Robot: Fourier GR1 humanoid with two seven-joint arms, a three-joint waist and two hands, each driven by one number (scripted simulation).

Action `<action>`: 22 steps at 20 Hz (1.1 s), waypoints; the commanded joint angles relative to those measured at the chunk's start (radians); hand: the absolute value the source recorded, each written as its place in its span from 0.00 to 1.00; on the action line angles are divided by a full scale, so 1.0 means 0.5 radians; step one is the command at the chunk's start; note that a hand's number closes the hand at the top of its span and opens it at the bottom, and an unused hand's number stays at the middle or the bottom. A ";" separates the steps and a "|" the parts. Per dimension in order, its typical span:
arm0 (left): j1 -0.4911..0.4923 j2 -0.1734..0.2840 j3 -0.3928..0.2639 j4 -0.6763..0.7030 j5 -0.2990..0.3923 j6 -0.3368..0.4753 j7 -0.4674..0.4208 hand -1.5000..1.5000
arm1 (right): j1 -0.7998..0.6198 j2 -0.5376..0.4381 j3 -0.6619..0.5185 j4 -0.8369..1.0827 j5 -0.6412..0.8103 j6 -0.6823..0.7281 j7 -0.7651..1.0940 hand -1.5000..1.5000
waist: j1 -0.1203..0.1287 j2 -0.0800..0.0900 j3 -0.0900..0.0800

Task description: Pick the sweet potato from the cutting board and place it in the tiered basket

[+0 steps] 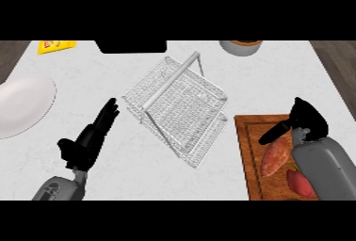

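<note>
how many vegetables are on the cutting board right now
2. An orange oblong sweet potato lies on the brown wooden cutting board, just below the right robot hand. A redder one lies nearer the bottom edge, partly hidden by the grey forearm; more could be hidden.

I have only one view, and it looks from the robot's head, steeply down at the white counter (208, 179). It sits high enough that I see the tiered basket (177, 108) in the middle and the cutting board (249, 141) at the right. Both forearms come in from the lower edge, close under me.
</note>
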 commanded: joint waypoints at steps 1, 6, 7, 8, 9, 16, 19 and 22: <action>0.002 0.009 0.011 0.010 -0.009 -0.029 -0.026 0.50 | -0.032 0.188 -0.072 0.012 0.109 0.082 0.480 0.00 | 0.017 0.003 0.001; 0.065 0.052 0.044 0.013 -0.027 -0.051 -0.055 0.50 | 0.284 0.230 -0.056 -0.286 0.219 0.083 0.480 0.00 | -0.001 -0.001 0.004; 0.065 -0.002 0.018 -0.018 -0.025 -0.034 -0.052 0.50 | 0.186 0.234 -0.150 -0.166 0.233 0.120 0.481 0.00 | 0.023 0.006 0.004; 0.024 -0.006 -0.002 -0.039 -0.034 -0.021 0.042 0.50 | 0.241 0.258 -0.136 -0.205 0.313 0.103 0.481 0.00 | 0.012 0.004 0.005; 0.007 -0.041 0.015 -0.069 -0.043 0.045 0.047 0.50 | 0.227 0.313 -0.177 -0.188 0.318 0.127 0.481 0.00 | 0.020 0.004 0.005; 0.003 0.032 0.086 -0.055 -0.007 -0.076 0.036 0.50 | 0.448 0.456 -0.198 -0.205 0.491 0.055 0.439 0.00 | 0.043 0.015 0.008; 0.011 0.010 0.047 -0.087 -0.024 -0.101 0.089 0.50 | 0.402 0.476 -0.302 -0.251 0.489 0.147 0.437 0.00 | 0.050 0.015 0.009; 0.015 -0.090 0.001 -0.014 -0.102 -0.043 0.011 0.50 | 0.556 0.569 -0.252 -0.354 0.566 0.137 0.423 0.00 | 0.037 0.015 0.008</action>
